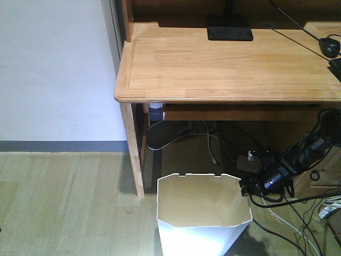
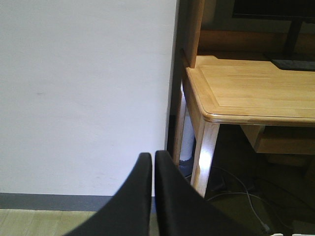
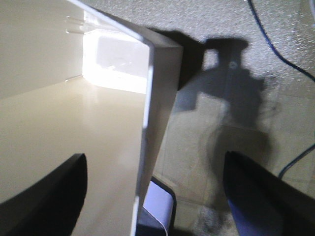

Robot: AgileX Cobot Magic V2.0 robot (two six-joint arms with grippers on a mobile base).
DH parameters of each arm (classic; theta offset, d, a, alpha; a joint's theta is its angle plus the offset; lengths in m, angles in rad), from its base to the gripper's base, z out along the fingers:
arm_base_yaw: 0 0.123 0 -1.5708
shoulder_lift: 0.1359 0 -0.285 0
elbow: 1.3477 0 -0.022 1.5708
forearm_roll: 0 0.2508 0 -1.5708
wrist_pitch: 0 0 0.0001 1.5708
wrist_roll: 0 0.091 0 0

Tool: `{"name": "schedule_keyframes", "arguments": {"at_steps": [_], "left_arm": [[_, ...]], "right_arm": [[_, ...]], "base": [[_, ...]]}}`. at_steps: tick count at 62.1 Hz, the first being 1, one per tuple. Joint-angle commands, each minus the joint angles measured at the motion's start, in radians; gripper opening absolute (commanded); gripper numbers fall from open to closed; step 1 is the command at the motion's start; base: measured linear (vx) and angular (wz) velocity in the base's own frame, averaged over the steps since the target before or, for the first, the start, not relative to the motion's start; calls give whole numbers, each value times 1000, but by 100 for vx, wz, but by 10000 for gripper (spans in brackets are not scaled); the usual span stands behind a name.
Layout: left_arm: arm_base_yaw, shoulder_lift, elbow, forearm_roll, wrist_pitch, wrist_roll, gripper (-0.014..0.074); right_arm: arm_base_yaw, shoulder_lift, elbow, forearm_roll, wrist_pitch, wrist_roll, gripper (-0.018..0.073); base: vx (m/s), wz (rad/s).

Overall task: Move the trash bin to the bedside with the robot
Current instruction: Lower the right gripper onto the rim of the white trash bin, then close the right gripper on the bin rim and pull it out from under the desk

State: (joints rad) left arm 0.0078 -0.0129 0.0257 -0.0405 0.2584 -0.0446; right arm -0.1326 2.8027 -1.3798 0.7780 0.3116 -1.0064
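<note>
The white trash bin (image 1: 202,218) stands on the floor in front of the wooden desk, its cream inside facing up. My right gripper (image 1: 246,188) on the slim black arm (image 1: 298,157) sits at the bin's right rim. In the right wrist view this gripper (image 3: 155,156) is open and straddles the bin's thin wall (image 3: 145,123): one finger (image 3: 49,191) is inside the bin, the other (image 3: 261,196) outside over the floor. My left gripper (image 2: 153,164) is shut on nothing and faces the white wall. The bedside is out of view.
The light wooden desk (image 1: 229,64) carries a monitor base (image 1: 229,26) and a mouse (image 1: 330,45). Its front left leg (image 1: 133,149) stands just left of the bin. Cables and a power strip (image 1: 256,160) lie under the desk and along the right floor.
</note>
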Motion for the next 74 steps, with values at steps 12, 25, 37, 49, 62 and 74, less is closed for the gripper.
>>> {"name": "schedule_keyframes", "arguments": {"at_steps": [12, 25, 37, 49, 62, 74], "left_arm": [[1, -14, 12, -4, -63, -5, -6], [1, -14, 12, -4, -63, -5, -6], [1, -14, 12, -4, -63, -5, -6], [1, -14, 12, -4, -63, -5, -6], [1, -14, 12, -4, -63, -5, -6], [1, -14, 12, -4, -63, -5, -6]], "right_arm": [[-3, 66, -129, 36, 51, -11, 547], [-3, 161, -216, 35, 92, 1, 531], [-3, 227, -297, 8, 165, 62, 375], [-3, 239, -335, -20, 234, 96, -8], [-6, 203, -333, 45, 284, 8, -8], [-6, 103, -236, 244, 292, -228, -5]], "base": [[0, 0], [0, 0], [0, 0], [0, 0], [0, 0], [0, 0]]}}
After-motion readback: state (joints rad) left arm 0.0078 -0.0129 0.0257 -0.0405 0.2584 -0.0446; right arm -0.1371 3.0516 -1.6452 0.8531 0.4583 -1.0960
